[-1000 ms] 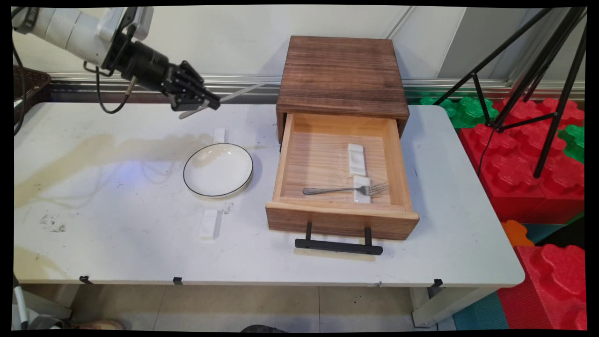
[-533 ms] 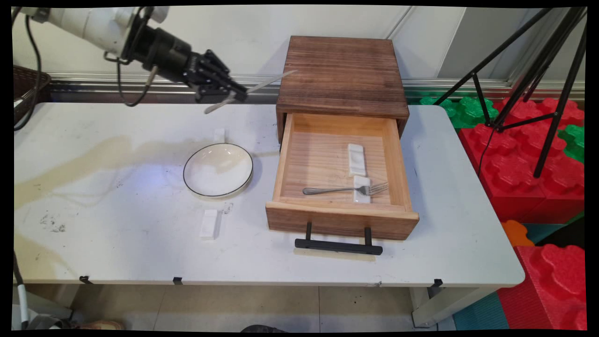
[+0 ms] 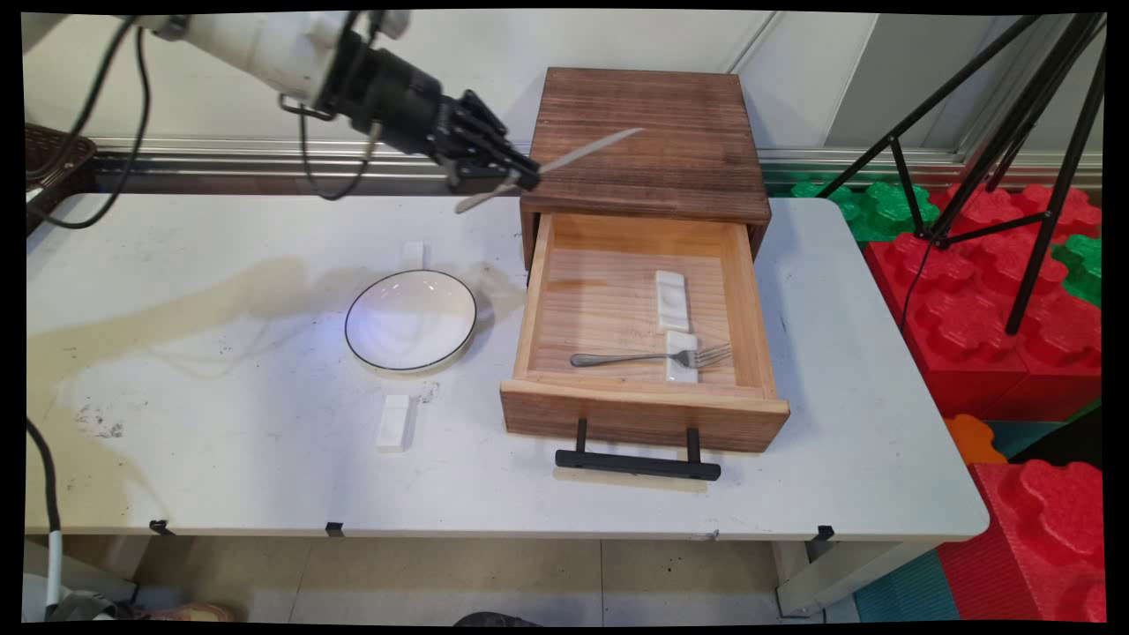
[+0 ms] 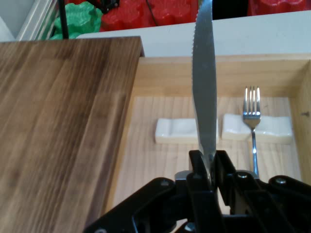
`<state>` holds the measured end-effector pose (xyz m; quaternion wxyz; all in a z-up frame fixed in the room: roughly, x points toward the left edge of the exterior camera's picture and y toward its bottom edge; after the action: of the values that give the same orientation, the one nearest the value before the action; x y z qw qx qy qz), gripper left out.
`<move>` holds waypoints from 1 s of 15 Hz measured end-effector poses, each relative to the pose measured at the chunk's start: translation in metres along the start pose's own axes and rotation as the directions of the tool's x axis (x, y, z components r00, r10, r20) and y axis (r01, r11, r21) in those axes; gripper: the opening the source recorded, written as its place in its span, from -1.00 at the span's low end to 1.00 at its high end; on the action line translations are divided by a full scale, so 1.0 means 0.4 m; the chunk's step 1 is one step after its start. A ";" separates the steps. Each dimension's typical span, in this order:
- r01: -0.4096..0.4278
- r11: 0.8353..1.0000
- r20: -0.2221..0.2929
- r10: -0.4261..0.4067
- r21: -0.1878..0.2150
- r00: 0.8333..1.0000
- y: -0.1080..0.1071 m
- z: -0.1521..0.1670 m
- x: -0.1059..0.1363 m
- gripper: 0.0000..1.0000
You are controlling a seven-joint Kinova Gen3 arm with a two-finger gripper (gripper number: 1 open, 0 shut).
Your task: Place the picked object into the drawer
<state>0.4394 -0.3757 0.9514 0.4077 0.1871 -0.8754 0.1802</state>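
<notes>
Knife (image 3: 551, 165) pinched between the fingertips of gripper (image 3: 520, 179), carried in the air at the back left corner of open drawer (image 3: 750, 300), blade slanting up over cabinet top (image 3: 648, 141). Serrated edge visible in hand view. Inside drawer: fork (image 3: 653, 357) lying across one white rest (image 3: 681, 357), second rest (image 3: 671, 300) bare. Advisable: firm grip, blade level, clear of drawer wall and fork.

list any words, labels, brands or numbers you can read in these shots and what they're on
None: no readable text shows in either view.
The wooden drawer box, the plate, the fork and the white rests bear no lettering.
The knife in the end effector shows no brand mark.
The red blocks carry no print.
</notes>
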 end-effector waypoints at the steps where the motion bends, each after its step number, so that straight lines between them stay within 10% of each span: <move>1: -0.003 1.000 0.003 0.003 -0.003 1.000 0.002 0.025 0.010 -1.00; 15: -0.006 1.000 0.083 0.009 -0.029 0.997 0.027 0.324 0.078 -1.00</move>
<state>0.3319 -0.4327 0.8957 0.3729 0.1851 -0.8948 0.1611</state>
